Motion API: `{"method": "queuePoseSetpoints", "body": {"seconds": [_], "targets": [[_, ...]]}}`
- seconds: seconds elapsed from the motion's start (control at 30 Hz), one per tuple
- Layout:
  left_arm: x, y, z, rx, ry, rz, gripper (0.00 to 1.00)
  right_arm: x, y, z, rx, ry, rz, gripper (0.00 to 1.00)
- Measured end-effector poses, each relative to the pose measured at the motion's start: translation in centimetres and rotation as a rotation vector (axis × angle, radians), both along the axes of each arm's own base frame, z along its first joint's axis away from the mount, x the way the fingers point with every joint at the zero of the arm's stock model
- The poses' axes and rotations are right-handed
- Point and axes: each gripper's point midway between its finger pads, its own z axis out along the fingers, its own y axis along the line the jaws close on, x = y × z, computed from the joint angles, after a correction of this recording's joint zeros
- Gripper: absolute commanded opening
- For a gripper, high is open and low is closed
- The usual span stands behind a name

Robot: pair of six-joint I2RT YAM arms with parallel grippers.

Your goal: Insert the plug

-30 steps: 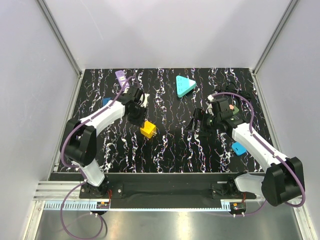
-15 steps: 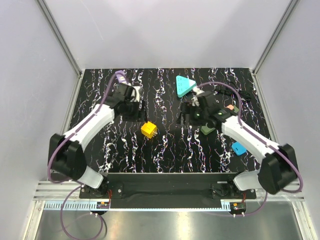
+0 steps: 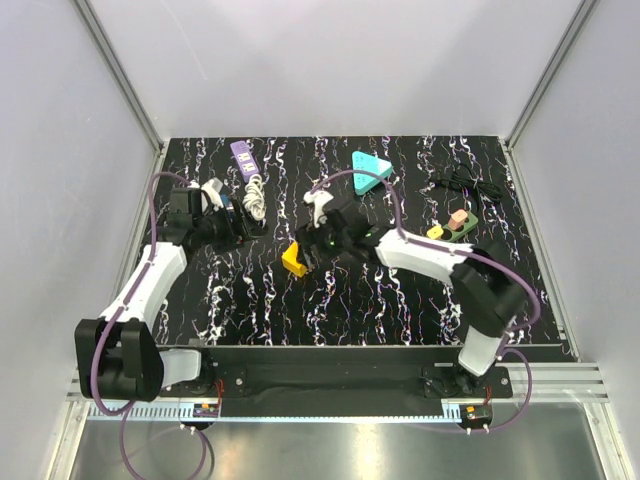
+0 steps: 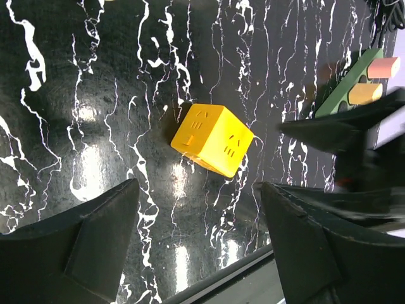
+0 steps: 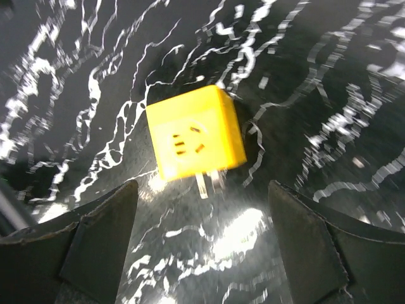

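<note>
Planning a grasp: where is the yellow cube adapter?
Top view: the yellow cube adapter lies left of table centre, beside the right gripper.

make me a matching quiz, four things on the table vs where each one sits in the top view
Things:
1. yellow cube adapter
2. teal triangular socket block
3. purple power strip
4. black cable

Places, seen from the top camera:
A. far right
B. far left
C. far middle
D. centre

Pairs: 1-D, 2-C, 3-B, 4-A
</note>
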Motion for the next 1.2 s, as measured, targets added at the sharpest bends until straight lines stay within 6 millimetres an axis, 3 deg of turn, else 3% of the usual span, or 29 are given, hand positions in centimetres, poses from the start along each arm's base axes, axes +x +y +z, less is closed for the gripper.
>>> {"method": "queuePoseSetpoints", "body": {"seconds": [0.27,0.6,0.87,0.9,0.93,1.03,1.07,1.2], "targets": [[0.0,0.5,0.1,0.009,-0.024,0.003,0.85,-0.8,2.5,-4.1,-0.085,-0.052,0.118,0.89],[0.0,0.8,0.2,0.017,-0.039,-0.009,0.85,0.2,4.1,-4.0,-0.054,-0.14,0.143,0.83],[-0.4,0.8,1.0,0.022,-0.069,-0.019,0.85,0.0,4.0,-6.2,-0.094,-0.134,0.179,0.81],[-0.4,0.9,1.1,0.023,-0.072,-0.02,0.85,0.0,3.9,-6.3,-0.098,-0.136,0.182,0.76],[-0.5,0.9,1.2,0.025,-0.076,-0.022,0.85,-0.1,3.8,-6.5,-0.102,-0.137,0.186,0.51],[-0.6,0.9,1.3,0.032,-0.082,-0.029,0.85,0.1,3.9,-6.2,-0.094,-0.157,0.191,0.21],[-0.7,0.9,1.3,0.036,-0.085,-0.034,0.85,0.0,3.8,-6.2,-0.096,-0.156,0.196,0.03],[-1.2,0.5,1.9,0.034,-0.117,-0.083,0.79,-1.4,3.1,-5.5,-0.103,-0.105,0.218,0.0]]}}
